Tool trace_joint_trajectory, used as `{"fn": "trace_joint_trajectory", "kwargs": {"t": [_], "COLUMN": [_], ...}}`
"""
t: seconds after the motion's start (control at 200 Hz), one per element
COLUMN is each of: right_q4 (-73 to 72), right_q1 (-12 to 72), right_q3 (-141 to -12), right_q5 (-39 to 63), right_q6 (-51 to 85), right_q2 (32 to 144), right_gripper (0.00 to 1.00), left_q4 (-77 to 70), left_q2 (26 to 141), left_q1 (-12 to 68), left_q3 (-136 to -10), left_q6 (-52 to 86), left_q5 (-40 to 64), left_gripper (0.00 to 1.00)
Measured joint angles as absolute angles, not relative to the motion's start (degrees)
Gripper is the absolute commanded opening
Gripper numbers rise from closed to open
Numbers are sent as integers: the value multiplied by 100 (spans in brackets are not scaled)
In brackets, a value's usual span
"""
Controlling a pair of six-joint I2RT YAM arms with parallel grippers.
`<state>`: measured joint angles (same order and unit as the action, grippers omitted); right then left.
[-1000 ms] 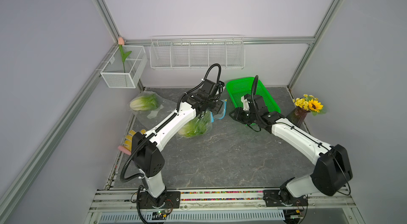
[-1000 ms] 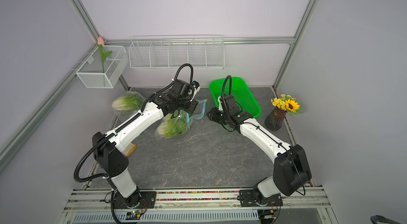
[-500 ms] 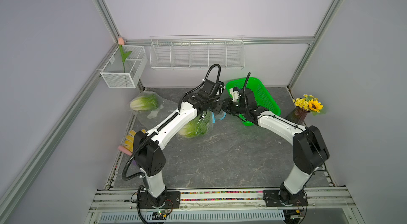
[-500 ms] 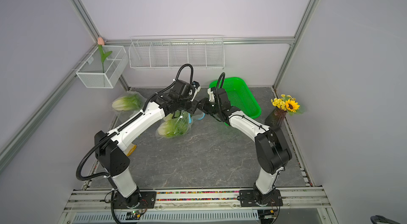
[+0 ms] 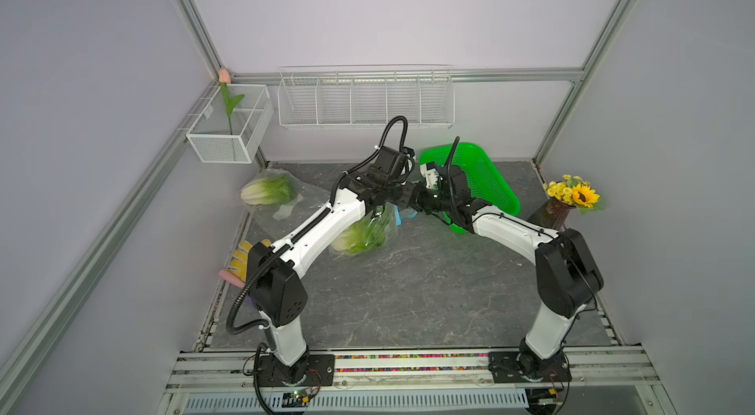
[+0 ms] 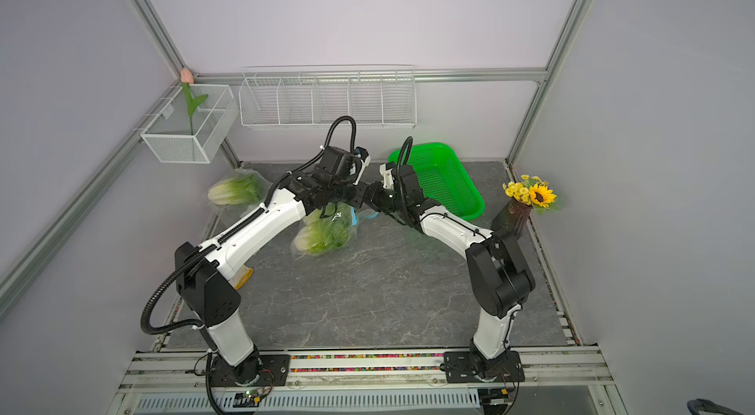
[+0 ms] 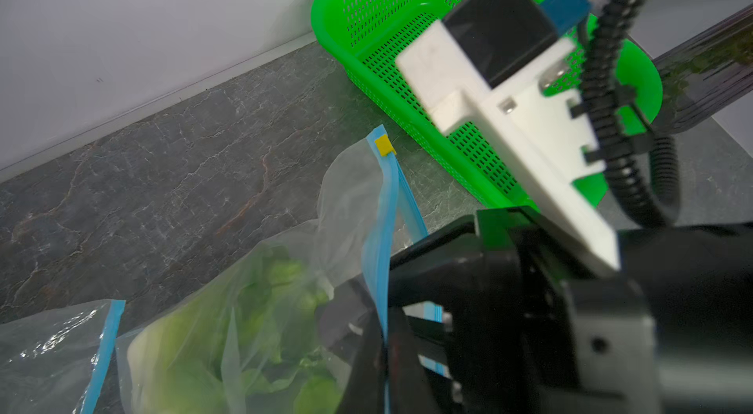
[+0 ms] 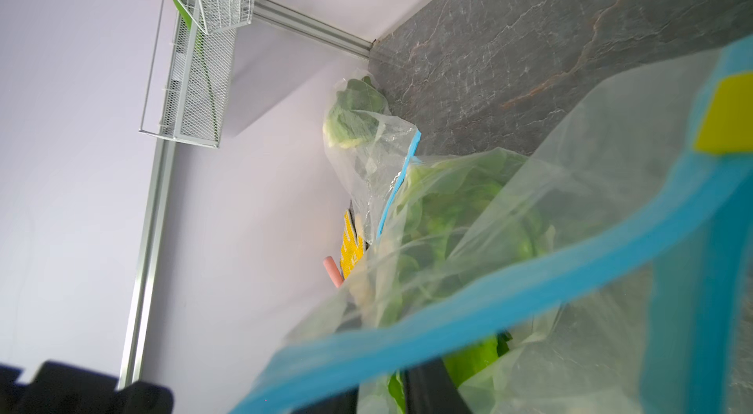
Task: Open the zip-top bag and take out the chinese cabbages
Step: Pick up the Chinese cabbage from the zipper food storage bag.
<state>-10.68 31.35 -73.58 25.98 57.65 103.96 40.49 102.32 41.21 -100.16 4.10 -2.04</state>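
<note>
**Bag clenched at its zip strip, cabbages slung below**

In both top views the left end effector (image 5: 398, 197) and the right end effector (image 5: 416, 200) meet tip to tip above the bench (image 5: 408, 294), just beside the green basket (image 5: 488, 184). The zip-top bag (image 5: 363, 235) hangs directly beneath them. The chinese cabbages (image 5: 357, 243) are inside it, low in the bag and under the left forearm. A lone cabbage head (image 6: 235, 190) lies in a second bag (image 5: 286, 209) at the far left corner, well apart.

In the left wrist view, the left end effector (image 7: 383, 334) is clenched on the bag's blue zip strip (image 7: 381, 228), with green leaves just beside its fingers. A yellow slider (image 7: 383, 145) sits at the strip's far end. The right end effector's dark fingers reach the same strip, but blur hides whether they grasp it, so I cannot tell.

In the right wrist view, the blue strip (image 8: 448, 310) crosses the foreground with leaves (image 8: 468, 208) behind the clear film. The fingers are mostly cut off at the frame edge. How many heads the held bag contains is hard to make out.
</note>
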Motion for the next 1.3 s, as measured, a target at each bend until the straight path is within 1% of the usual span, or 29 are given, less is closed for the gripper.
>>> {"fn": "trace_joint_trajectory", "kwargs": {"t": [0.295,0.375,0.455,0.485,0.62,0.65,0.71,0.77,0.81,0.905,0.98,1.04,1.165,1.21,1.3], "right_q4": [-1090,-1098,-1186,-1256,-1498,-1533,-1573,-1605,-1643,-1739,-1881,-2045,-2353,-2423,-2512], "right_q1": [3247,3247,3247,3247,3247,3247,3247,3247,3247,3247,3247,3247,3247,3247,3251], "right_q3": [-7323,-7323,-7323,-7323,-7378,-7382,-7382,-7382,-7382,-7382,-7382,-7356,-7293,-7258,-7153], "right_q5": [2665,2676,2751,2805,3059,3107,3175,3236,3267,3328,3382,3420,3481,3485,3483], "right_q6": [5697,5664,5596,5557,5395,5356,5262,5162,5092,4941,4884,4880,4888,4886,4882], "right_q2": [11148,11201,11225,11246,11410,11454,11528,11585,11618,11677,11727,11758,11813,11819,11819], "right_gripper": [23,27,33,34,36,36,36,35,35,35,36,35,36,35,33], "left_q4": [4007,3999,3992,3992,3935,3916,3828,3653,3505,3061,2786,2622,2471,2471,2502], "left_q2": [10232,10232,10232,10232,10219,10195,10075,9826,9596,8973,8591,8418,8475,8576,8919], "left_q1": [4117,4117,4117,4115,4091,4080,4029,3905,3780,3352,2917,2512,1782,1603,1396], "left_q3": [-10016,-10016,-10016,-10016,-10016,-10009,-9920,-9666,-9417,-8718,-8276,-8005,-7614,-7500,-7402], "left_q6": [521,545,558,567,714,753,825,888,993,1225,1466,1726,2255,2359,2606], "left_q5": [-161,-145,-121,-110,-38,-10,43,132,174,224,211,172,86,73,14], "left_gripper": [0,0,1,7,57,65,78,85,89,89,87,81,66,63,60]}}
